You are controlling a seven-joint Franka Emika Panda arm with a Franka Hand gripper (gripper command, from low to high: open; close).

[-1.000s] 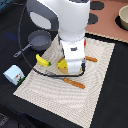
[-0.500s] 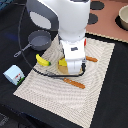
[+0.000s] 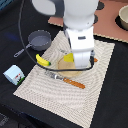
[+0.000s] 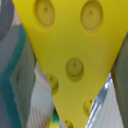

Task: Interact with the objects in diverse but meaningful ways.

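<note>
Cheese wedge [image 4: 70, 55] sits clamped between the hand's fingers [image 4: 20, 80] above the plate [image 3: 64, 65].

Yellow cheese wedge [image 4: 72, 60] between pincer fingers [image 4: 20, 82]

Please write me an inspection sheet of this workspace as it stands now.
Surface: striped mat on a dark table.
Job's things: cheese fills the wrist view; banana beside the plate; pan and carton off the mat; tomato not seen.
Clutter: orange-handled fork on the mat.
End effector: hidden behind the arm in the exterior view; its fingers flank the cheese, contact unclear.
Cables: black cable looping over the pan.
Surroundings: bowl on a tan board.
</note>
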